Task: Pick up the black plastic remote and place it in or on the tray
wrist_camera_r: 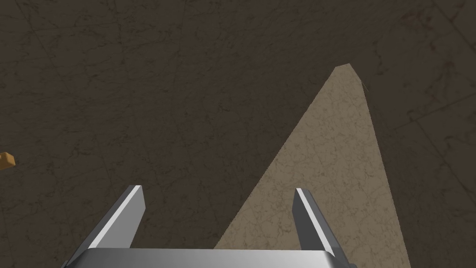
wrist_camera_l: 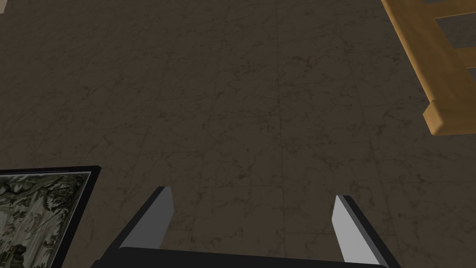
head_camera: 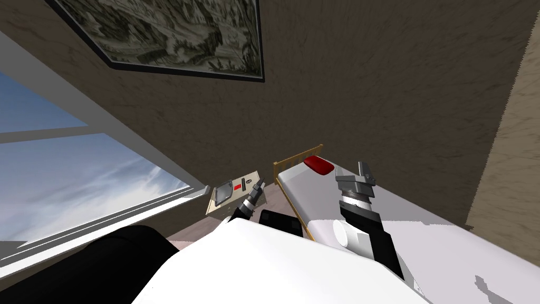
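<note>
Task barely begun: nothing grasped, tray [head_camera: 223, 191] holds nothing.
Small table [head_camera: 234, 203] stands beside bed [head_camera: 422, 237], by wooden headboard [head_camera: 298, 157].
On table: grey tray at end far from bed, red item [head_camera: 238, 187] mid-table, short black bar, likely remote [head_camera: 246, 183], nearer bed.
Left gripper [head_camera: 259, 183] hovers over table's bed-side end, just beside remote, fingers wide apart, empty.
Right gripper [head_camera: 365, 170] raised over bed, well apart from table, fingers spread, empty.
Remaining: grasp, lift, carry to tray.
</note>
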You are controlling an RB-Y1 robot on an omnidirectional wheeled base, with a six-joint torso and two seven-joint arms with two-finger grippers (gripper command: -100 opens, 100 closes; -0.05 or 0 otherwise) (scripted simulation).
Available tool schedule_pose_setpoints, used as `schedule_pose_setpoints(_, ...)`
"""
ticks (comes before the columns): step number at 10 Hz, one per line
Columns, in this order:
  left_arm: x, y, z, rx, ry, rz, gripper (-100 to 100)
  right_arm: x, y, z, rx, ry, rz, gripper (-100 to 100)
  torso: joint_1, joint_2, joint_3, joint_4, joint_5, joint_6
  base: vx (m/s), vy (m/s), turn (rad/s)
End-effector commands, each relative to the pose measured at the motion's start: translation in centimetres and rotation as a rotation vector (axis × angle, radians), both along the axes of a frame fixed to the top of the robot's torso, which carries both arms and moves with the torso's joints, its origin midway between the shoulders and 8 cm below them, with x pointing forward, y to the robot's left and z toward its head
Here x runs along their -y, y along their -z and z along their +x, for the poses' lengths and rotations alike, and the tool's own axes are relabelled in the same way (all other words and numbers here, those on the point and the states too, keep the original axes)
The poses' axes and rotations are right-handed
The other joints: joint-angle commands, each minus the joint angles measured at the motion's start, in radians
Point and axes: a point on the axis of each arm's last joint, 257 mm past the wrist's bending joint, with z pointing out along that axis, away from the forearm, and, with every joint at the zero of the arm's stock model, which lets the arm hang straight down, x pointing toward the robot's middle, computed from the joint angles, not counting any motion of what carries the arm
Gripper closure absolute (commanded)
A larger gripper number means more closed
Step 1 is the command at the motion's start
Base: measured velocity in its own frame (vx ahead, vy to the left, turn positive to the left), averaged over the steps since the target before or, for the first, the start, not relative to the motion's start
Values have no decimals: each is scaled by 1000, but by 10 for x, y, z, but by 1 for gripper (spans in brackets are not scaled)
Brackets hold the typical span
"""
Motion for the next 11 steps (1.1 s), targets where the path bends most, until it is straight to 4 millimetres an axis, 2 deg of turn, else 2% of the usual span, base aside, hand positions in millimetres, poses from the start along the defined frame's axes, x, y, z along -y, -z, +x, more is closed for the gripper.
schedule_pose_setpoints(1,2,3,-1,-12,6,-1,-100,0,0,0,0,0,0,0,0,0,0,0,0,0,6,9,-40)
schedule_pose_setpoints(8,2,3,-1,-12,6,-1,-100,0,0,0,0,0,0,0,-1,1,0,0,0,0,-6,-5,2)
schedule_pose_setpoints(11,8,36,-13,-71,23,9,-100,0,0,0,0,0,0,0,-2,1,1,0,0,0,-10,-9,24)
